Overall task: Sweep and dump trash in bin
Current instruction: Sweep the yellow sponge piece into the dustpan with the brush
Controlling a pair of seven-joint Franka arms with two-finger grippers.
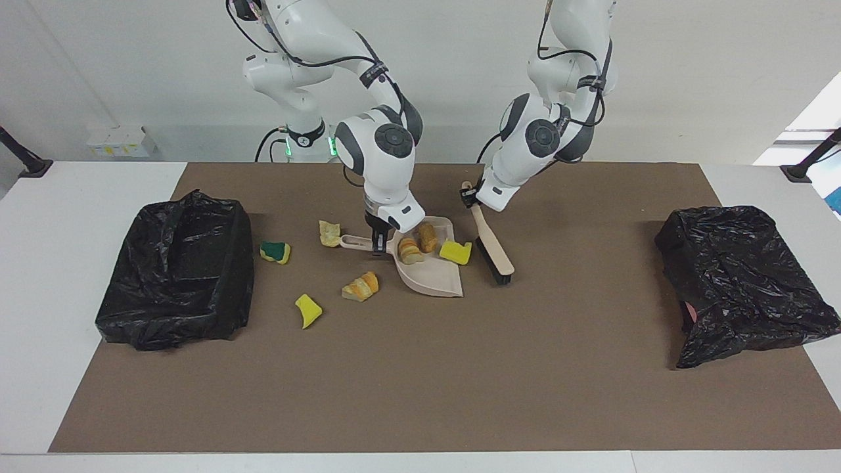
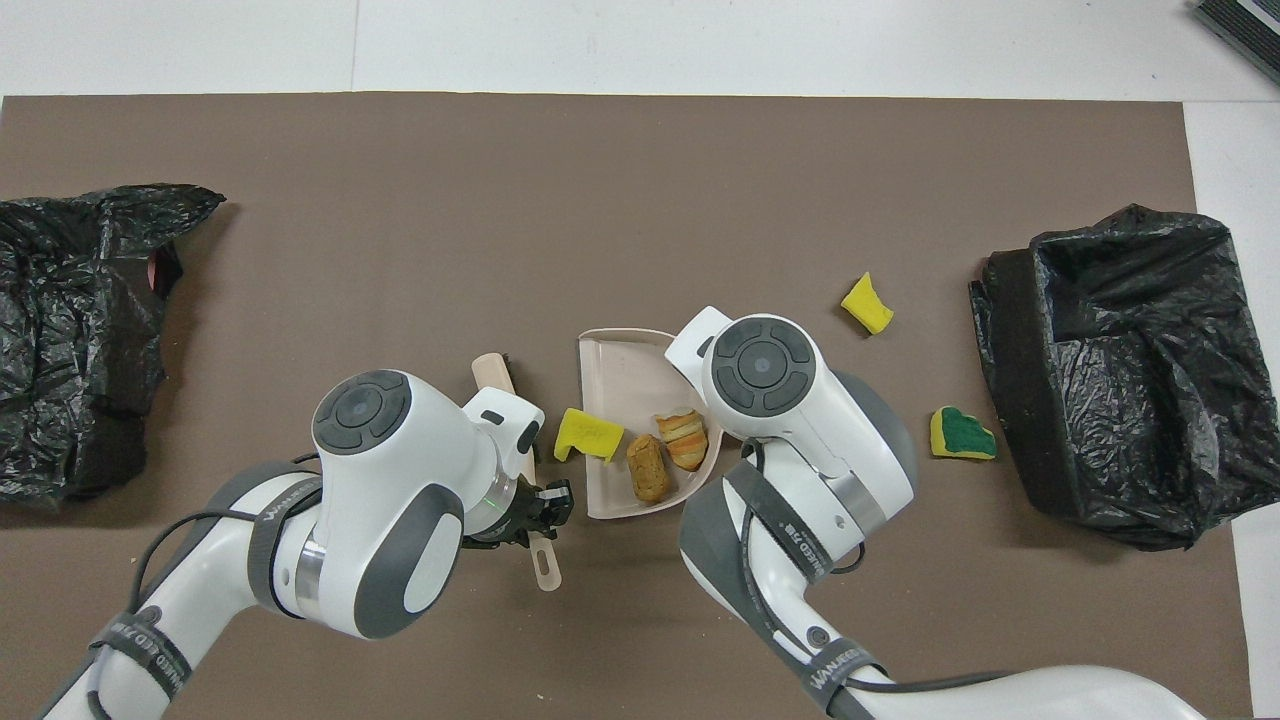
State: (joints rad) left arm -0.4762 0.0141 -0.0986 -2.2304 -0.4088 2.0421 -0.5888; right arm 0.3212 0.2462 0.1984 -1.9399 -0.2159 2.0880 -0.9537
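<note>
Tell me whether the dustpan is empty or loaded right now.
Loaded. The dustpan holds two bread chunks, with a yellow sponge piece lying across its rim.

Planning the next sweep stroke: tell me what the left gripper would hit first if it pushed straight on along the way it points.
The left gripper, shut on the brush, points down at the mat, so probably bare mat beside the dustpan; depth is unclear.

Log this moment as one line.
left gripper: shut on brush | right gripper: shut on dustpan handle | in pan: two bread chunks | yellow sponge: at rim | loose scraps: four
</note>
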